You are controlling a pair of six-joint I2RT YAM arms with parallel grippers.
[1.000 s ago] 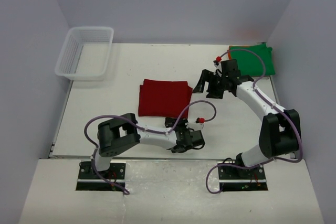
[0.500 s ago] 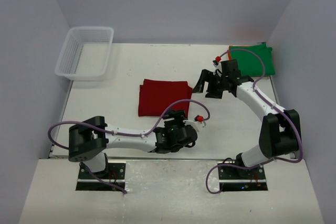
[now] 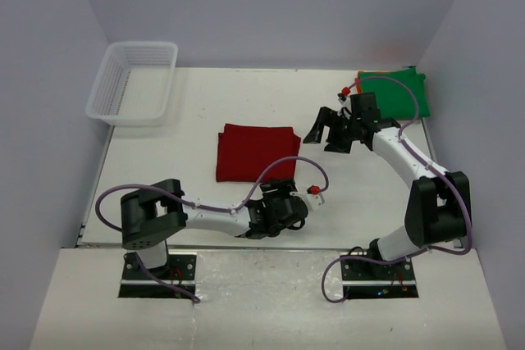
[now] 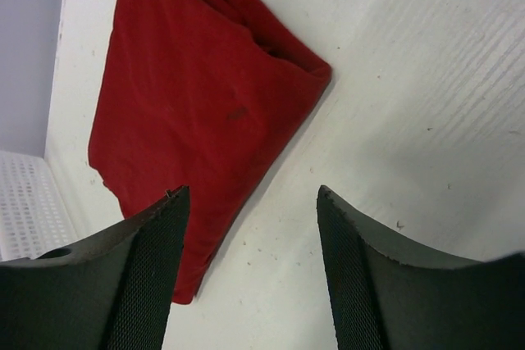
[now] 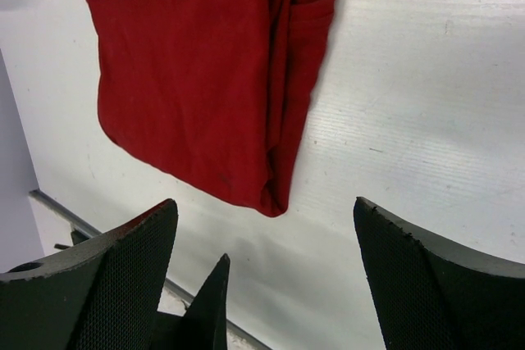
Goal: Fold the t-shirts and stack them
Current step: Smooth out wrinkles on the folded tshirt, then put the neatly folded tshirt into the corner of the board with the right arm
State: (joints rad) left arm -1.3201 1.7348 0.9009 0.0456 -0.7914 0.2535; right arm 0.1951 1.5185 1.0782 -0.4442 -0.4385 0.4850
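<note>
A dark red t-shirt (image 3: 256,152) lies folded into a square at the middle of the table. It also shows in the left wrist view (image 4: 189,96) and the right wrist view (image 5: 189,79). A green t-shirt (image 3: 402,92) lies folded at the back right corner, with an orange edge (image 3: 362,75) peeking out at its left. My left gripper (image 3: 281,200) (image 4: 251,190) hovers low at the red shirt's near right corner, open and empty. My right gripper (image 3: 326,133) (image 5: 264,202) hangs open and empty just right of the red shirt.
A white mesh basket (image 3: 135,79) (image 4: 20,202) stands at the back left corner. Grey walls close in the table on three sides. The table's near edge (image 3: 246,243) runs just on the near side of the left gripper.
The left jaws have spread apart from a narrower gap and the left elbow has swung back in to the right. The right gripper has drifted slightly to the right, still open.
</note>
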